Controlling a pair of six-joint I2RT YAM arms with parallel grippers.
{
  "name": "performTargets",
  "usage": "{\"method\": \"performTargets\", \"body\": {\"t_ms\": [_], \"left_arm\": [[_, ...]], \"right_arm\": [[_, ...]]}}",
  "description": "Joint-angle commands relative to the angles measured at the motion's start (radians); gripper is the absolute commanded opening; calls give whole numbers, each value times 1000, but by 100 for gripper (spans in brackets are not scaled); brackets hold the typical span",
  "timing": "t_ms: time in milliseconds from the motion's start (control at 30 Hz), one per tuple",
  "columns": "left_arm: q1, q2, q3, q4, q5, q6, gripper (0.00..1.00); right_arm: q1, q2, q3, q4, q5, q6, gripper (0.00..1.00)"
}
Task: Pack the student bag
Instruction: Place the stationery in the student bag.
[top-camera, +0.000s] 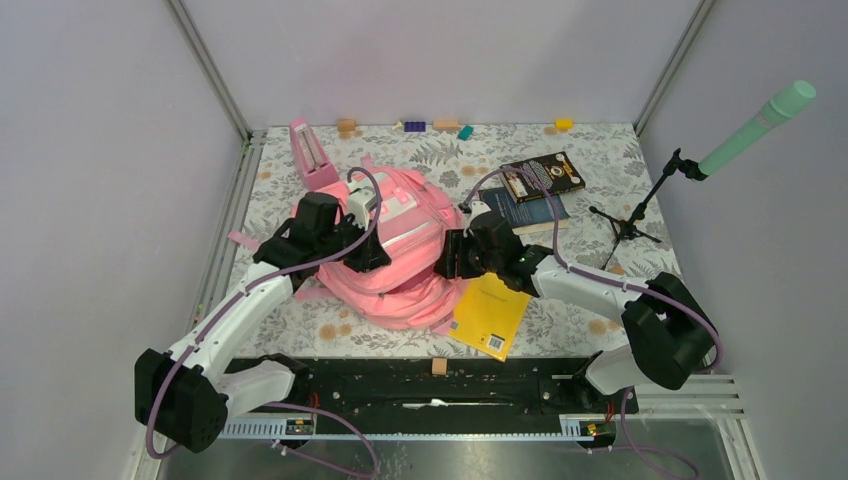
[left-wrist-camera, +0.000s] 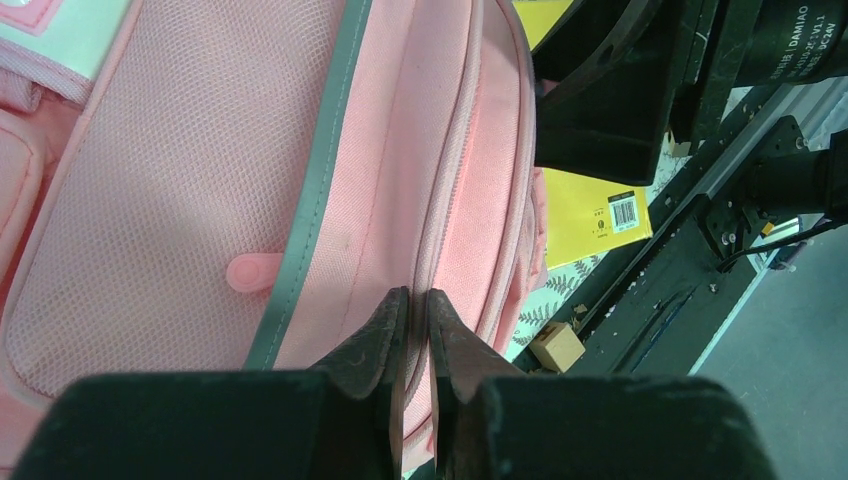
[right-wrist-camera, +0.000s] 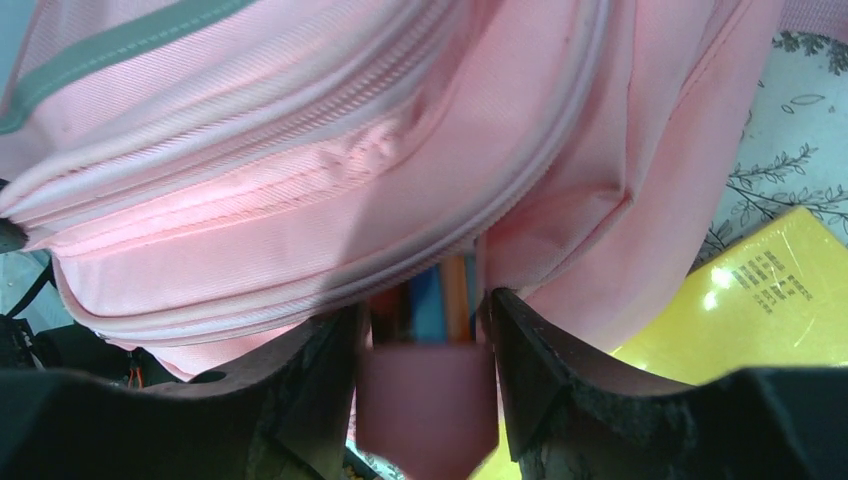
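Left end effector (left-wrist-camera: 418, 295) pinched; right (right-wrist-camera: 422, 305) opens around pink item (right-wrist-camera: 425, 400).

Blurred, hidden
The right hand (right-wrist-camera: 425, 310) opens around a blurred pink thing (right-wrist-camera: 425, 410); the student bag (top-camera: 400, 280) partly hides the yellow book (top-camera: 490, 315).

Student bag (top-camera: 400, 268): large soft pink fabric backpack, lying slumped at the middle of the table with its front pockets facing up. The white-mint patch (left-wrist-camera: 62, 28) is at its far end and the rounded bulk reaches toward the near edge. A mesh front pocket (left-wrist-camera: 150, 210) is bordered by a pale grey reflective strip (left-wrist-camera: 312, 190), and a small pink tab (left-wrist-camera: 252, 271) lies beside the strip. Parallel zip seams (right-wrist-camera: 330, 120) run along the bulging side. A pink strap (top-camera: 243, 240) pokes out at the left.
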Motion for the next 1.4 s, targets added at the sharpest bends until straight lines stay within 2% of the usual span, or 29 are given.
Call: {"method": "performTargets", "body": {"t_ms": [0, 67, 167, 500, 633, 767, 933, 1100, 1367], "left_arm": [[-5, -22, 22, 68, 60, -9, 0], [-5, -22, 21, 68, 59, -9, 0], [-5, -23, 21, 69, 60, -10, 0], [-5, -25, 20, 69, 62, -10, 0], [-5, -25, 20, 69, 63, -12, 0], [-5, -23, 20, 69, 64, -13, 0], [-5, -24, 20, 67, 55, -14, 0], [-5, -30, 17, 66, 32, -14, 0], [-6, -29, 15, 66, 31, -15, 0]], "right_arm": [[25, -29, 9, 161, -10, -24, 59], [32, -41, -1, 159, -7, -43, 63], [46, -54, -8, 126, 38, -74, 65], [55, -159, -118, 166, 110, -73, 61], [74, -234, -147, 145, 164, -98, 63], [114, -316, -161, 77, 279, -85, 64], [221, -374, -146, 38, 394, -2, 63], [350, -313, -86, 18, 502, 91, 61], [569, -78, 99, 41, 594, 146, 59]]}}
